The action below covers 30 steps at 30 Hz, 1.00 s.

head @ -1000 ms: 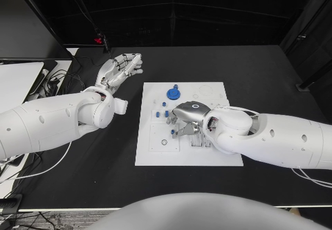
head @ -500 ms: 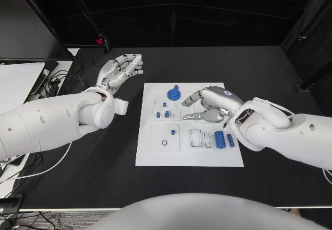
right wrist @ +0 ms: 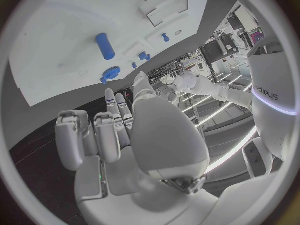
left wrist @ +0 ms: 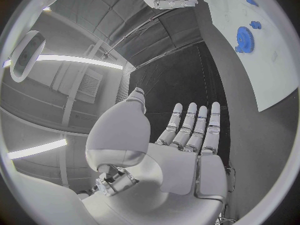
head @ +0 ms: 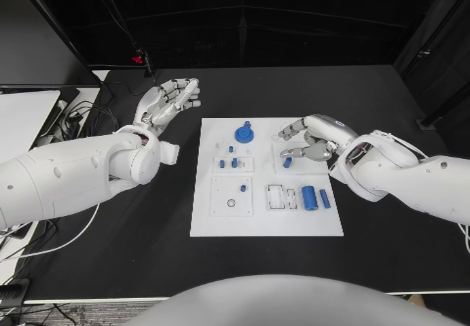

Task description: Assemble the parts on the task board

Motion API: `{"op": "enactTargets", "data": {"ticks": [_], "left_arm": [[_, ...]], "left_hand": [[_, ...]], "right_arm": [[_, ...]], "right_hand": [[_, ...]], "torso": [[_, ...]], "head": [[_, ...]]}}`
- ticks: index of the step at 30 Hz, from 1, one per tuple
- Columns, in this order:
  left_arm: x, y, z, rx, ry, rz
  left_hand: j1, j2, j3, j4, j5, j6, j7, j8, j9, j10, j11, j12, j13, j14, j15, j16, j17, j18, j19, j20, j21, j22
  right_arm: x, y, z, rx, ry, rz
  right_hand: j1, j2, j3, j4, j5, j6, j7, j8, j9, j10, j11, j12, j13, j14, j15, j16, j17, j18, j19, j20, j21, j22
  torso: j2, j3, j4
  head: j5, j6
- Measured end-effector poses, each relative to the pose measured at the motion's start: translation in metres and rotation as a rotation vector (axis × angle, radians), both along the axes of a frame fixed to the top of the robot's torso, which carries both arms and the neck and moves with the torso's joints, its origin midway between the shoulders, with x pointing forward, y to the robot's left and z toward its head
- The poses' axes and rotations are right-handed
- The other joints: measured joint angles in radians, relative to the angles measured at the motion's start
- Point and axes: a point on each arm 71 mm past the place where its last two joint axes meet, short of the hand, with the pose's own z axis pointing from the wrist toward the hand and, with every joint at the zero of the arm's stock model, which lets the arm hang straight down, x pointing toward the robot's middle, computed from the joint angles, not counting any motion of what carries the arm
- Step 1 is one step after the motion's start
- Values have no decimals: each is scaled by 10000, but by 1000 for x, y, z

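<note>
The task board (head: 266, 224) had gained a blue peg (head: 287, 162) lying free; the right hand (head: 314, 138) hovered over the board's far right corner, half-curled, empty; the left hand (head: 172, 97) stayed spread.

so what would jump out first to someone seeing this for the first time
Probably the white task board in the middle of the black table, dotted with small blue parts, the blue gear at its far end standing out. Next, the right hand over the board's far right corner, above a small blue part, and the left hand, open, off the board's left.
</note>
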Motion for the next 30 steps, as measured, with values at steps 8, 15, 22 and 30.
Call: {"op": "enactTargets", "data": {"ticks": [8,15,22,30], "left_arm": [[0,1,0,7,4,25],[0,3,0,21,4,61],[0,4,0,33,0,89],[0,4,-1,46,-2,117]], "left_hand": [[-14,92,0,0,0,-75,0,48,-16,-35,34,61,-23,0,0,40,-58,1,0,0,0,-16],[-13,92,0,0,0,-74,1,48,-16,-35,34,60,-23,0,0,40,-57,0,0,0,0,-16],[-13,92,0,0,0,-74,1,105,-29,-72,-2,116,-35,-35,36,39,-84,1,0,0,0,-15],[-13,92,0,0,0,-74,1,105,-28,-72,-2,116,-34,-35,35,39,-83,0,0,0,0,-15]], "right_arm": [[5,-2,-8,-802,575,-358],[6,-3,-12,-1257,865,-445],[6,-2,-14,-1509,1076,-433],[5,2,-16,-1672,1272,-410]], "right_hand": [[31,-72,-85,85,0,-251,-2,0,1,-108,37,0,0,-31,32,-4,0,-1,34,34,-79,-1],[-326,-430,-72,98,0,-171,78,68,40,-107,37,227,30,-31,31,-110,-1,-1,34,34,-79,0],[-509,-477,102,98,0,59,18,147,56,38,-20,428,45,-32,31,-109,-1,0,34,34,-79,-1],[-547,-438,186,67,0,220,-64,204,63,317,-96,592,53,-31,31,-109,-1,0,34,33,-118,0]], "torso": [[3,-1,-5],[2,-4,-12],[2,-4,-12],[2,1,-6]], "head": [[-24,7],[-49,11],[-48,17],[-47,0]]}}
